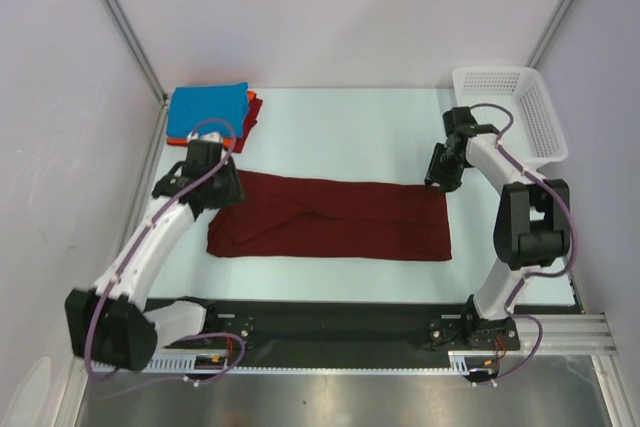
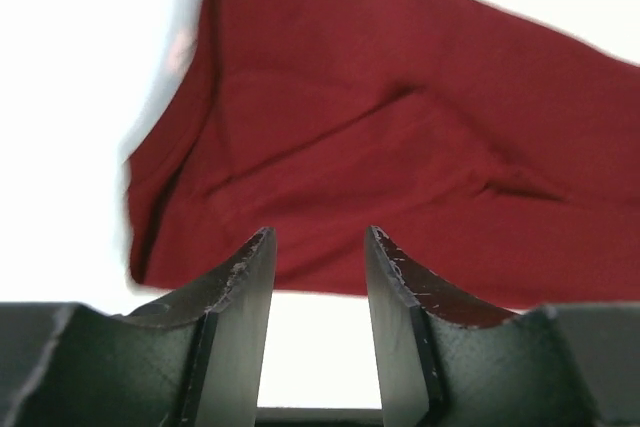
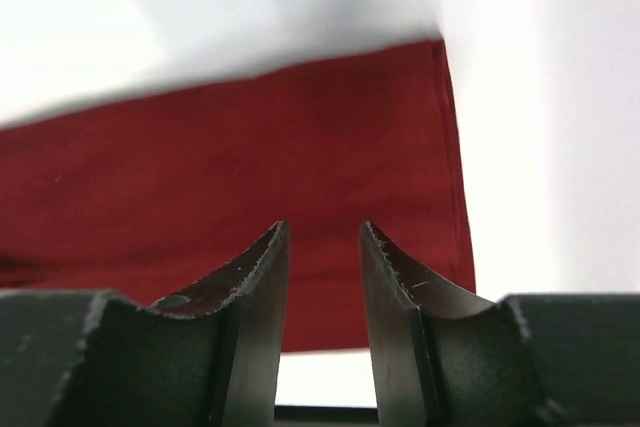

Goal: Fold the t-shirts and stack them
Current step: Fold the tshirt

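1. Surveyed pale tabletop (image 1: 330,117) enclosed by white panels, with both arm bases at the near edge.
2. Found dark maroon t-shirt (image 1: 330,219) lying flat across the middle of the table, folded into a long band running left to right and lightly creased.
3. Located left gripper (image 1: 225,190) above the band's far-left corner. Found its jaws partly apart in the left wrist view, with the gap bare, nothing gripped and maroon cloth beyond the fingertips.
4. Located right gripper (image 1: 437,182) at the band's far-right corner. Found its jaws likewise parted and holding nothing, with the shirt's hemmed edge in sight past them.
5. Noted blue t-shirt (image 1: 207,109) folded at the far-left corner, resting on orange-red t-shirt (image 1: 253,107).
6. Logged white mesh basket (image 1: 545,127) at the far-right corner, apart from the maroon cloth.
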Available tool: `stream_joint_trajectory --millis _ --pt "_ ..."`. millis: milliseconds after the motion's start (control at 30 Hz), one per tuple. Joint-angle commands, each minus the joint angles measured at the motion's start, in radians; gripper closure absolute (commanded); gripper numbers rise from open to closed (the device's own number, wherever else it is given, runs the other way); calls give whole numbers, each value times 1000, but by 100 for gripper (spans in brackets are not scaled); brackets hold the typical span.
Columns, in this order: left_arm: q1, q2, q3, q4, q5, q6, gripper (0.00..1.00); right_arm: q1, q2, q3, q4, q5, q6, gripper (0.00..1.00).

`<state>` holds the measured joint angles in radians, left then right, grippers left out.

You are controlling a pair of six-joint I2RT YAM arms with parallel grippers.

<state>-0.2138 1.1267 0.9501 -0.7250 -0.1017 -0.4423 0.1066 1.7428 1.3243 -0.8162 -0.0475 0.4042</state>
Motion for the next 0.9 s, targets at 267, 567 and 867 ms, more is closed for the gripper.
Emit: stream_joint_trajectory --millis 267,567,867 --pt "5 465 213 173 534 151 48 28 106 128 11 -68 -53 59" --pt "-13 561 245 156 298 74 51 2 4 38 28 -80 -67 59" --pt "-53 643 262 214 257 37 50 -8 -9 27 20 -84 -85 59"
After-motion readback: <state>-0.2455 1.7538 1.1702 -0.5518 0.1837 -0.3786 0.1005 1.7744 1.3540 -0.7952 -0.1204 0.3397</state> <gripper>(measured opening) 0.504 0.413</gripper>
